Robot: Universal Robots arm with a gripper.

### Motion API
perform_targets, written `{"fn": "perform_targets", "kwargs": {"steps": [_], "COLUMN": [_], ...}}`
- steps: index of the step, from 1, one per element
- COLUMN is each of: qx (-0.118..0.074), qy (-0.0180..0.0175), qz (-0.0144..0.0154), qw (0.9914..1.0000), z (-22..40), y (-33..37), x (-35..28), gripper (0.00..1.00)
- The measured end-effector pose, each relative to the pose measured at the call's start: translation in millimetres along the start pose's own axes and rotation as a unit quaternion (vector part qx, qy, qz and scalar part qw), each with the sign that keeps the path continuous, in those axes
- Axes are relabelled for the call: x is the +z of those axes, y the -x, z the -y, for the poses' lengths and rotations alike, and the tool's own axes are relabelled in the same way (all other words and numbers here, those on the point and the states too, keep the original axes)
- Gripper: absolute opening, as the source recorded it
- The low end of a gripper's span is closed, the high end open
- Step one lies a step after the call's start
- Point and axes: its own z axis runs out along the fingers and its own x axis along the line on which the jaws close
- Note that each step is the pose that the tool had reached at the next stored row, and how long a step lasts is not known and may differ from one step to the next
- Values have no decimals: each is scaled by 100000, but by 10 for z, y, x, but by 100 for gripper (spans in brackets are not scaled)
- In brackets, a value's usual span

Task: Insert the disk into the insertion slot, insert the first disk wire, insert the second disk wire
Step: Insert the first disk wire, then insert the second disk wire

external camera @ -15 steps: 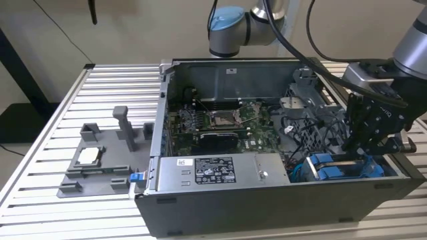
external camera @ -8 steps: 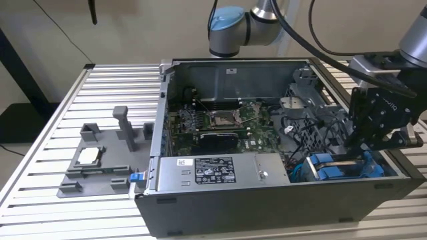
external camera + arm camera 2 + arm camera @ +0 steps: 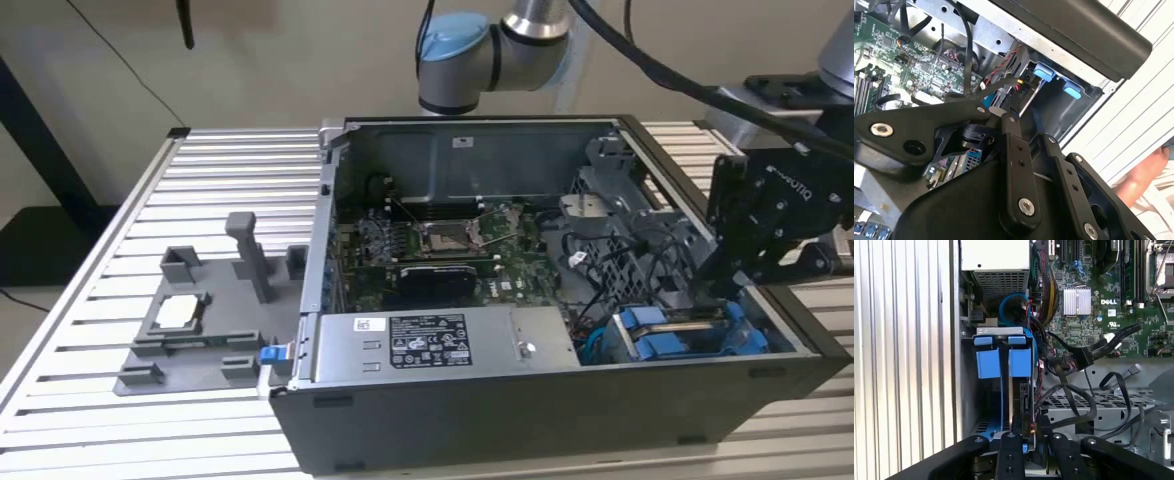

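The disk (image 3: pixel 1012 400) stands on edge inside the insertion slot (image 3: pixel 1000 331) of the grey drive cage, its blue carrier tabs (image 3: pixel 1004 362) at the slot's mouth. In the exterior view the blue carrier (image 3: pixel 683 335) sits in the case's front corner on the exterior view's right. My black gripper (image 3: pixel 727 285) hangs just above that cage. In both wrist views the gripper (image 3: pixel 1030 432) (image 3: pixel 1004 111) is down at the disk's end, its fingers part open beside a black wire connector (image 3: pixel 1033 426) with red and yellow leads. More black cables (image 3: pixel 1074 357) loop beside it.
The open computer case (image 3: pixel 534 410) lies on a slatted metal table (image 3: pixel 240 170). A grey labelled power supply box (image 3: pixel 427 340) fills the case's front. A grey fixture (image 3: pixel 200 320) stands on the exterior view's left. A person's hand (image 3: pixel 1149 172) is beside the case.
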Motion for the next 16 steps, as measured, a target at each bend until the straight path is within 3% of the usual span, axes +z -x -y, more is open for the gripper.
{"fn": "perform_targets", "kwargs": {"steps": [5, 11, 15, 16], "qx": [-6, -1, 90, 123], "qy": [-1, -26, -26, -28], "qz": [3, -10, 4, 9], "qw": [100000, 100000, 100000, 100000], "z": [-4, -5, -8, -10], "y": [1, 4, 78, 127], "x": [-106, -113, -111, -110], "gripper": [27, 27, 27, 27]}}
